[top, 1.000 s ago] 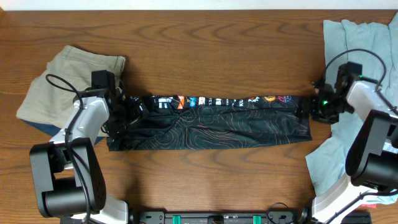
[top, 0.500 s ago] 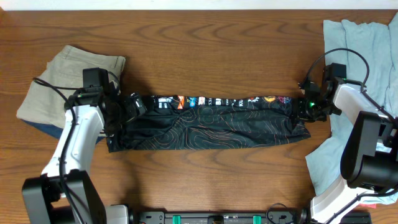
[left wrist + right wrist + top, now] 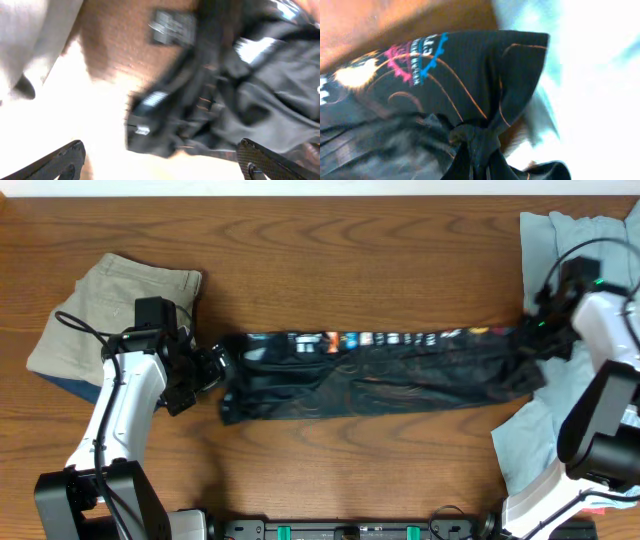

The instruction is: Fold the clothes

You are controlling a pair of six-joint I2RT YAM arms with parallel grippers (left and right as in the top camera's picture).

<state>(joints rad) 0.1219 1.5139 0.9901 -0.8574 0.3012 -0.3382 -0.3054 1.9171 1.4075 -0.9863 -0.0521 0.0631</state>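
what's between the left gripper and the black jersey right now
Nothing visible. The left gripper, jaws open, sits right at the left end of the black jersey on the wooden table; the khaki shorts lie on its other side.

Both arms, left and right, have white shells on black joints with bulky black bases. Thin black cables loop off each wrist. Left gripper fingers are black with a carbon weave.

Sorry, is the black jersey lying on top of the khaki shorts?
No, the black jersey lies stretched on the table, right of the khaki shorts and apart from them.
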